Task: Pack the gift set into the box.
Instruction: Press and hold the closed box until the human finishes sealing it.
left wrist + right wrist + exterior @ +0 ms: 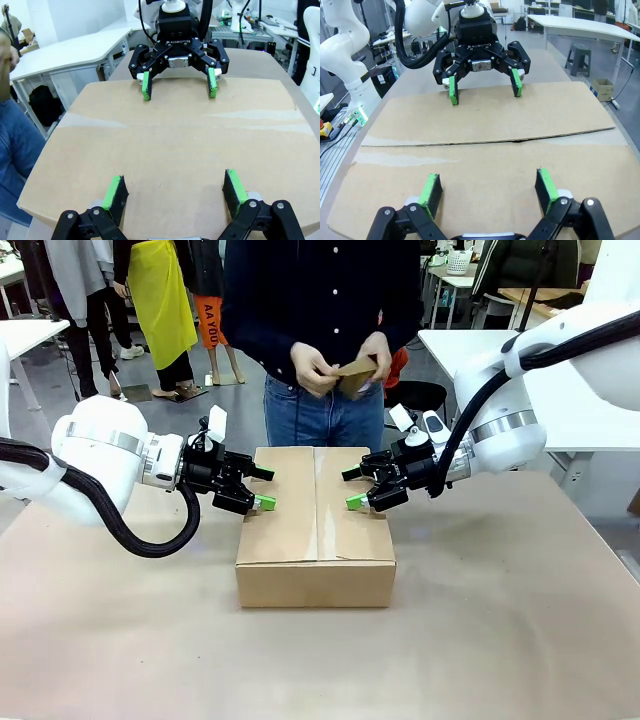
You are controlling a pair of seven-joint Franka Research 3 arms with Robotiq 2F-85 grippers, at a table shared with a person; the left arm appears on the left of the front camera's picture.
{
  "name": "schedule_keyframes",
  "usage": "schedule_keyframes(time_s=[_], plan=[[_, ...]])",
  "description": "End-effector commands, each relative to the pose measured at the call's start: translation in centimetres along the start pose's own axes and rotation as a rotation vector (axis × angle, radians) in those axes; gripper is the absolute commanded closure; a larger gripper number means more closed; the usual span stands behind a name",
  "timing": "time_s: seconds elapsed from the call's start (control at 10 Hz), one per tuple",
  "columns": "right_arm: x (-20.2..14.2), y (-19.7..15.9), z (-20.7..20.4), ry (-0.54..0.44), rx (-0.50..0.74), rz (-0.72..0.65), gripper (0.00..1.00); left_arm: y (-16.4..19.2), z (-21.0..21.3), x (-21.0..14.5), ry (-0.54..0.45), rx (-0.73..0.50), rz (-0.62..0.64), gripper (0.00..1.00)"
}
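Cardboard box (317,584) flaps lie closed at frame centre; our left (264,489) and right grippers (352,489) spread wide over them.

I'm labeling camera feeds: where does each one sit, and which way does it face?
Front: robot's side, facing the person's hands beyond the closed carton.
Left wrist: on the left arm, along its open gripper, across the flaps.
Right wrist: likewise, along the right gripper.
Both wrist views share the carton and the opposite gripper.

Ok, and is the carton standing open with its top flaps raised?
No, the carton's top flaps lie folded down flat, meeting at a middle seam.
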State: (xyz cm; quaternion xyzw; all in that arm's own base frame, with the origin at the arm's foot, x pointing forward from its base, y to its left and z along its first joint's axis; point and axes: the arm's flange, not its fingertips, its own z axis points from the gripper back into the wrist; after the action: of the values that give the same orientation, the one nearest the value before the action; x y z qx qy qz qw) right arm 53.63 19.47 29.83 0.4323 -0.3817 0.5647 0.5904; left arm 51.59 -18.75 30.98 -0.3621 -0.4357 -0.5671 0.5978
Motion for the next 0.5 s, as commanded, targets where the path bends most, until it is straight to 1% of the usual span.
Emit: schedule_keyframes(time_s=[0.0, 0.4], plan=[[-0.29, -0.02, -0.1, 0.007, -0.005, -0.004, 0.0, -0.09, -0.12, -0.16, 0.001, 0.007, -0.005, 0.0], [-0.29, -0.02, -0.1, 0.007, -0.005, -0.004, 0.0, -0.09, -0.12, -0.16, 0.001, 0.007, -0.005, 0.0]])
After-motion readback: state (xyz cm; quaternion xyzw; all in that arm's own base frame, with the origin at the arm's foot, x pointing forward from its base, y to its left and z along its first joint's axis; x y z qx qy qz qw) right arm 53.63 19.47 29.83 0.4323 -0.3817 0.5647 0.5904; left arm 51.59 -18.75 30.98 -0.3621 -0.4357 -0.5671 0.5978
